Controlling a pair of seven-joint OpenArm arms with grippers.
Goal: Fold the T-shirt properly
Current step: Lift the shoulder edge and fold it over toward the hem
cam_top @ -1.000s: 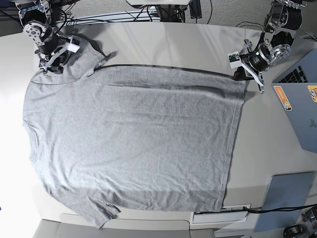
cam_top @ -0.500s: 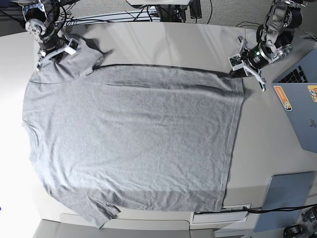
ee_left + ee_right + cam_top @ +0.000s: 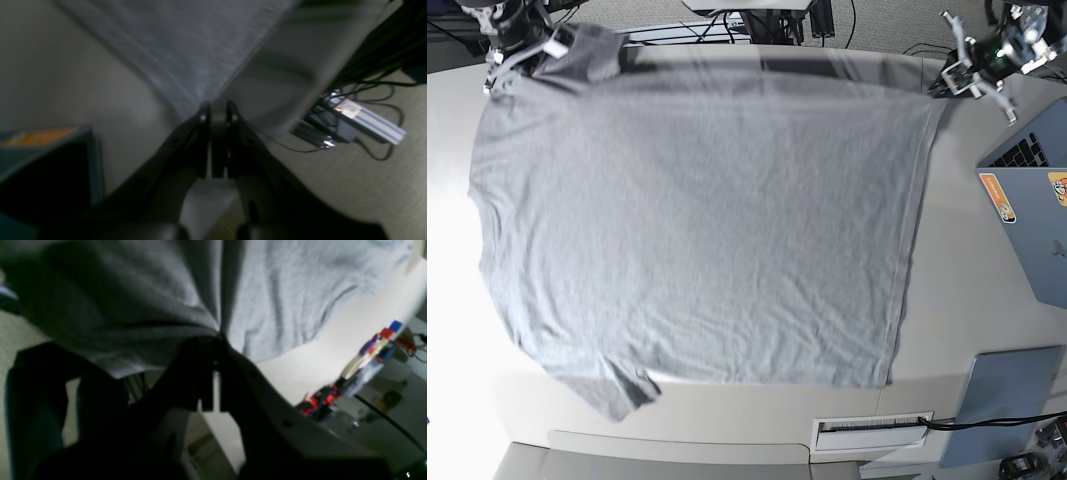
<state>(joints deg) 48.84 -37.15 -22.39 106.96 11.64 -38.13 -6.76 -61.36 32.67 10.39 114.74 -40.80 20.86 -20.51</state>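
A pale, smooth worktop (image 3: pixel 967 300) fills the base view, with cables and dark gear beyond its far edge. A laptop (image 3: pixel 1032 215) with an orange sticker (image 3: pixel 998 197) sits at the right side, and a grey pad (image 3: pixel 1002 405) lies nearer the front corner. A white label strip (image 3: pixel 872 426) runs along the front edge.

The T-shirt (image 3: pixel 697 230) is plain heather grey, spread wide across the middle and left of the worktop, its far edge raised off the surface at both corners. One short sleeve (image 3: pixel 612 385) rests near the front left, slightly folded on itself. Soft wrinkles cross the cloth; no lettering shows.

The left end effector (image 3: pixel 215 108) is clamped on the shirt's far corner beside the laptop, cloth fanning out from its closed jaws. The right end effector (image 3: pixel 217 338) pinches a bunch of cloth at the opposite far corner.

Bare worktop lies between the shirt's side hem and the laptop, and a narrow strip shows along the front.
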